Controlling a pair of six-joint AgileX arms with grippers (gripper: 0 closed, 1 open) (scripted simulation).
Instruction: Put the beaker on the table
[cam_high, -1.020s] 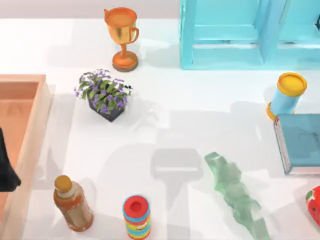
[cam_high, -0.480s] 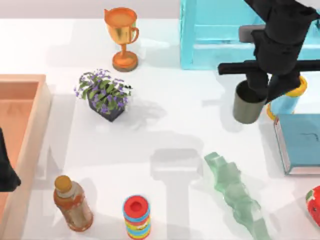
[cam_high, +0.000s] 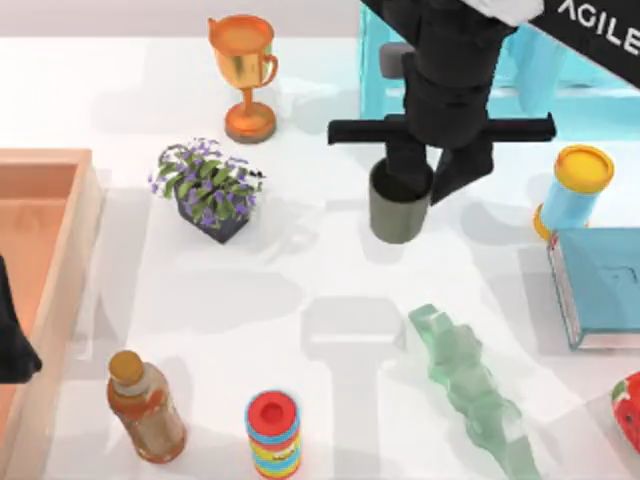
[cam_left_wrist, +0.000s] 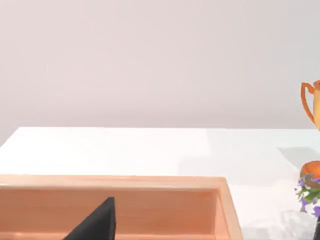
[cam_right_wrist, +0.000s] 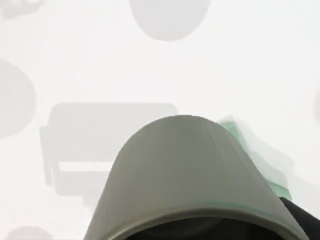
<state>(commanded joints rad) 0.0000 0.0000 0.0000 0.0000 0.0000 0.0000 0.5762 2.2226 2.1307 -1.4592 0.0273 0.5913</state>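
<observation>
Beaker (cam_high: 399, 212) held upright by rim in right gripper (cam_high: 428, 175), fingers closed on wall, carried above bare desk (cam_high: 320, 260) patch between flower pot (cam_high: 212, 192) and blue canister (cam_high: 573, 190); open spot suits set-down. Left gripper (cam_high: 12, 335) parked over wooden tray (cam_high: 40, 200), finger state cannot be told.

Plain pale wall (cam_left_wrist: 150, 60) behind, light-blue cabinet (cam_high: 450, 90) at the far edge (soft shadows), even light

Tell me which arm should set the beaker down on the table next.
Right. The right gripper already grips the beaker by its rim above bare table; the left gripper sits parked over the wooden tray.
</observation>
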